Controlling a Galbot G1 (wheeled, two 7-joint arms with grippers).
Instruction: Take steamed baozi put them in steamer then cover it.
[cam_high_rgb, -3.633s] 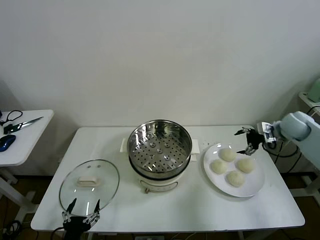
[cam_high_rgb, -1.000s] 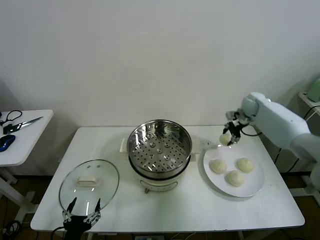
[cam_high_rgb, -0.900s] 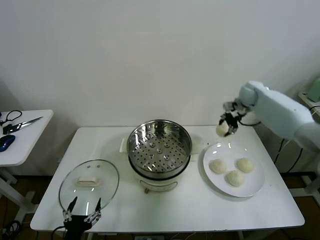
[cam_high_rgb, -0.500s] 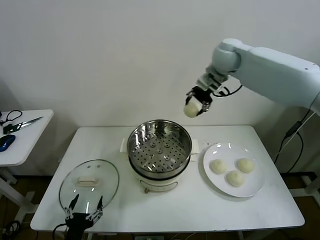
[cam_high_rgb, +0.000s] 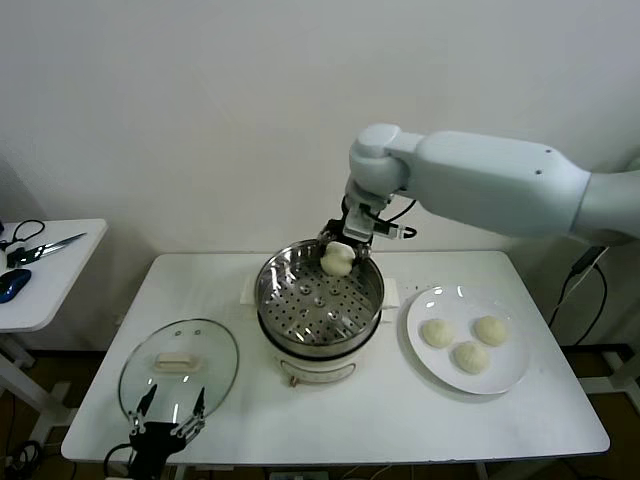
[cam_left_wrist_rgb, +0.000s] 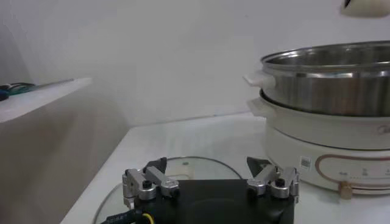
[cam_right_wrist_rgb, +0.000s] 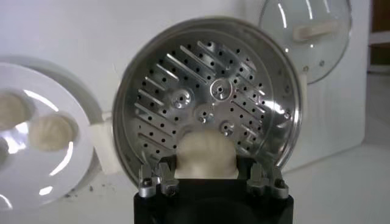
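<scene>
My right gripper (cam_high_rgb: 340, 252) pinches 1 baozi (cam_high_rgb: 336, 259) above the far rim of the steamer (cam_high_rgb: 320, 300), so I judge an early release could bounce it off that rim, while my left gripper (cam_high_rgb: 166, 423), spread, idles by the cover (cam_high_rgb: 178, 362).

The right end effector (cam_high_rgb: 338, 247) is gripping one baozi (cam_right_wrist_rgb: 206, 154), and its black body is covering the bun's lower part in the right wrist view. There the plate (cam_right_wrist_rgb: 73, 115) is running off the picture's edge. In the left wrist view the steamer (cam_left_wrist_rgb: 329, 97) is being cropped at the side, and the left end effector (cam_left_wrist_rgb: 210, 180) is blocking most of the cover (cam_left_wrist_rgb: 183, 163).
</scene>
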